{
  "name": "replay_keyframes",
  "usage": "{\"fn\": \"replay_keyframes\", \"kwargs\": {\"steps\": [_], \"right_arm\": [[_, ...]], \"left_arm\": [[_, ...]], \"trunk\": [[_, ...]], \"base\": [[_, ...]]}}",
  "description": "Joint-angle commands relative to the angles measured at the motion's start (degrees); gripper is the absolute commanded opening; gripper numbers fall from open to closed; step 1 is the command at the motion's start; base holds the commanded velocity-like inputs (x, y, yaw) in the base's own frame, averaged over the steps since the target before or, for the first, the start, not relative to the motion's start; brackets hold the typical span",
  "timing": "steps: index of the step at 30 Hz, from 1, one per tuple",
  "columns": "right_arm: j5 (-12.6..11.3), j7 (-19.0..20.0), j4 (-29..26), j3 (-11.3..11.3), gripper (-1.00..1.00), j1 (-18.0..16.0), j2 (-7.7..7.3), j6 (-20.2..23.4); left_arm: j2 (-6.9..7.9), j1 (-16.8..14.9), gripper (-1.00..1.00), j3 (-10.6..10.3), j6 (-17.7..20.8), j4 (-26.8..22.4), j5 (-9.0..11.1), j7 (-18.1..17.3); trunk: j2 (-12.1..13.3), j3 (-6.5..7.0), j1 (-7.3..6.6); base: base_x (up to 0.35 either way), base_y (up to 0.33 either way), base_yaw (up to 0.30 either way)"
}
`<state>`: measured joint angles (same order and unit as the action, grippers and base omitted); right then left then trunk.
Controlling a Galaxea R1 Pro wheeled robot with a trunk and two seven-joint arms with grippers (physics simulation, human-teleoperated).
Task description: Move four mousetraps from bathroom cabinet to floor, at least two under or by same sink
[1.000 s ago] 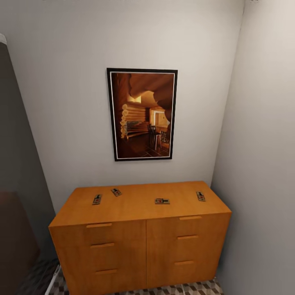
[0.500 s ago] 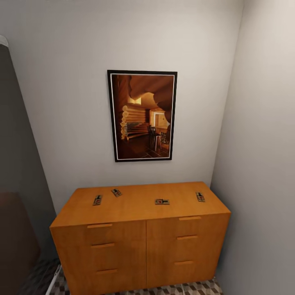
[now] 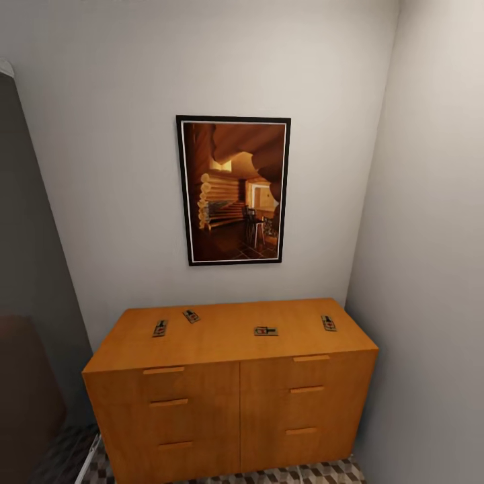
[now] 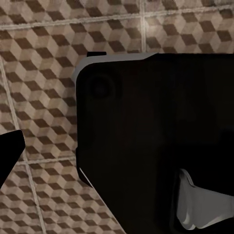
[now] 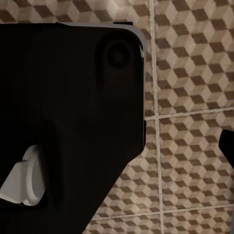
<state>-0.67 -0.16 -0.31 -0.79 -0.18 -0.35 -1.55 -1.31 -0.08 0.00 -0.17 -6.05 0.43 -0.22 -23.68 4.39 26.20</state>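
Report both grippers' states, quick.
Left gripper: cannot be told; it hangs over the cube-patterned tiled floor.
Right gripper: cannot be told; same floor below it.

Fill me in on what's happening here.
Nothing is being handled yet. The robot faces the cabinet, and all four mousetraps lie apart on its top: two near the left end, one right of the middle and one near the right end. A framed picture hangs on the wall above. Both wrist cameras look down past dark robot parts at the tiled floor, with no trap on the tiles they show. No trap has been picked up.
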Motion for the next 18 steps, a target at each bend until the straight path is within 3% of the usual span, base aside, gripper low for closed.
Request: {"fn": "replay_keyframes", "kwargs": {"steps": [1,18], "right_arm": [[-0.1,0.0,0.0,-0.1,1.00,0.0,0.00,-0.2],[-0.2,0.0,0.0,-0.1,1.00,0.0,-0.18,0.6]], "left_arm": [[0.00,0.0,1.00,0.1,0.0,-0.1,0.1,-0.1],[0.22,0.0,1.00,-0.1,-0.1,0.6,-0.2,-0.3]], "trunk": [[0.0,-0.02,0.02],[0.0,-0.02,0.02]], "base": [[0.000,0.000,0.000],[0.000,0.000,0.000]]}}
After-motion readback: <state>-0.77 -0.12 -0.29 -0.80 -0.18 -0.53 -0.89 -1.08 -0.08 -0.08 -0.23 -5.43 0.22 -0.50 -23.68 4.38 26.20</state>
